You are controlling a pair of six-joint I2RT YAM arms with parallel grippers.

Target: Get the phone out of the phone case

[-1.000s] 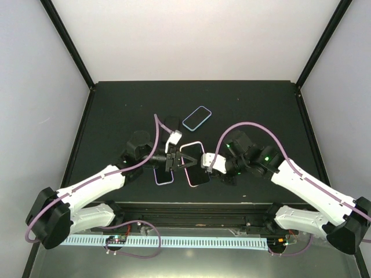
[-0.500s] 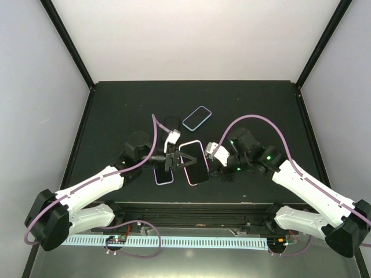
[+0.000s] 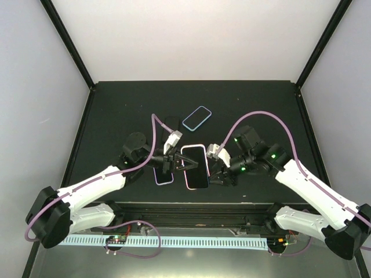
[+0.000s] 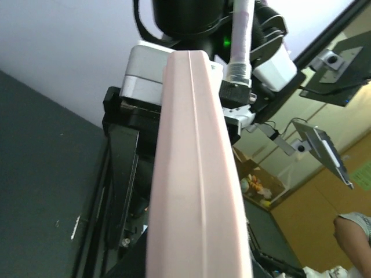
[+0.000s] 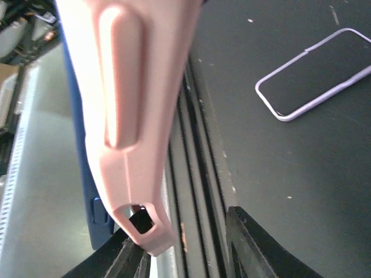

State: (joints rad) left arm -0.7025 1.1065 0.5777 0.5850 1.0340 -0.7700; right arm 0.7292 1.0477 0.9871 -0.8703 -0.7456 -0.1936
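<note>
Since a second ago, the right gripper (image 3: pixel 216 169) has released the pink phone case (image 4: pixel 197 174) and backed off its right edge. I find its jaws spread, with the case corner beside one finger. The left gripper (image 3: pixel 173 164) pinches the case's left edge, holding it above the table (image 3: pixel 116 116). The phone (image 3: pixel 196 168) is only partly inside.

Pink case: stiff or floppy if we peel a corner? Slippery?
Probably flexible: the pink case has a soft moulded button bump and seems to stand off the blue phone at its corner. Its matte skin likely grips, not slips.
</note>
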